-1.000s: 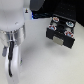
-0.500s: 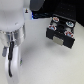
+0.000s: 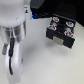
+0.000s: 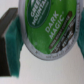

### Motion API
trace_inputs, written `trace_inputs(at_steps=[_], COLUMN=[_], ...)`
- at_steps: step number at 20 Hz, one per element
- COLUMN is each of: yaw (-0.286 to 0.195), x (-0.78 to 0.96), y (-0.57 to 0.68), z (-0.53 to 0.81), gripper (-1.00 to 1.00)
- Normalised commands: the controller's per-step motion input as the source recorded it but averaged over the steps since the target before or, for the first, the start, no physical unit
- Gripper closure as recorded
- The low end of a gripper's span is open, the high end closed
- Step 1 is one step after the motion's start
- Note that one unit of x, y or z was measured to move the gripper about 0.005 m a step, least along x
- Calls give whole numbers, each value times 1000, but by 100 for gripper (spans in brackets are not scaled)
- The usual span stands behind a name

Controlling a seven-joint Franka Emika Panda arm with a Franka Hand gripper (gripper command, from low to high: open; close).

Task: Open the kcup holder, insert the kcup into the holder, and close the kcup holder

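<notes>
The kcup (image 4: 50,25) fills the wrist view, its bright green lid reading "Dark Magic". A black finger with a teal pad (image 4: 12,47) presses against its side, and the other finger's teal pad is partly visible at the right edge. My gripper (image 4: 45,37) appears shut on the kcup. In the exterior view the black kcup holder (image 3: 60,31) sits at the upper right. Its drawer is pulled out toward the front, showing round pod slots with a few pale and reddish tops. The white arm (image 3: 15,42) stands at the exterior view's left, apart from the holder, and hides the kcup there.
The white robot base with a blue light (image 3: 37,12) lies to the left of the holder at the back. The pale tabletop (image 3: 50,65) stretches between the arm and the holder.
</notes>
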Motion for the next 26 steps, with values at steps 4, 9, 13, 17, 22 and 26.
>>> trace_inputs(at_steps=[4, 9, 13, 17, 22, 26], yaw=[18, 44, 41, 34, 39, 25], x=[27, 17, 4, 6, -15, -11], y=[507, 590, 615, 639, 644, 662], z=[874, 755, 648, 561, 456, 471], gripper=[100, 100, 100, 100, 100, 100])
